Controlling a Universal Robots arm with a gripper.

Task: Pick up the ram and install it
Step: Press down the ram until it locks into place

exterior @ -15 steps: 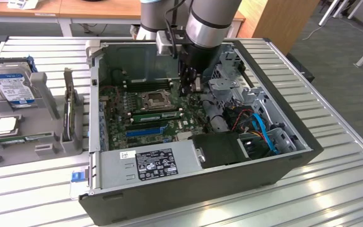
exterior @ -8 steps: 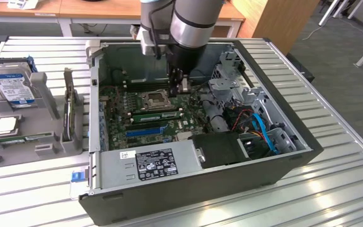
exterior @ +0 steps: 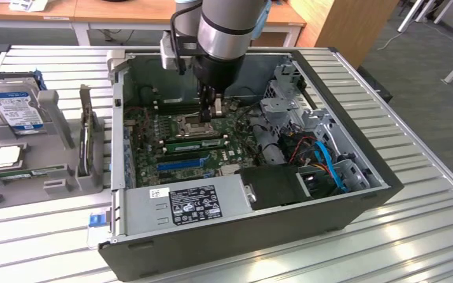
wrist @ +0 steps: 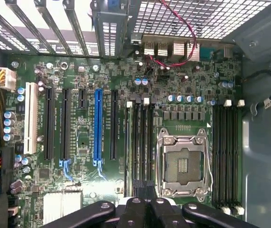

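Note:
The open computer case (exterior: pixel 353 177) lies on the table with its motherboard (wrist: pixel 92 71) facing up. A long green ram (exterior: pixel 193 143) stands edge-up in a black memory slot beside the empty processor socket (wrist: pixel 182 161). In the wrist view the ram (wrist: pixel 127 142) is a thin strip along the outermost slot of that bank. My gripper (exterior: pixel 210 119) hangs inside the case just above the socket and the slots. It is shut, and I see nothing held between its black fingers (wrist: pixel 134 209).
A grey holder (exterior: pixel 30 177) at the exterior view's left carries a hard drive (exterior: pixel 14 109), a square silver chip (exterior: pixel 5 156), a dark card with a metal bracket (exterior: pixel 89 138) and a thin green board (exterior: pixel 33 173). The power supply (exterior: pixel 187 203) and drive cage (exterior: pixel 289 109) crowd the case.

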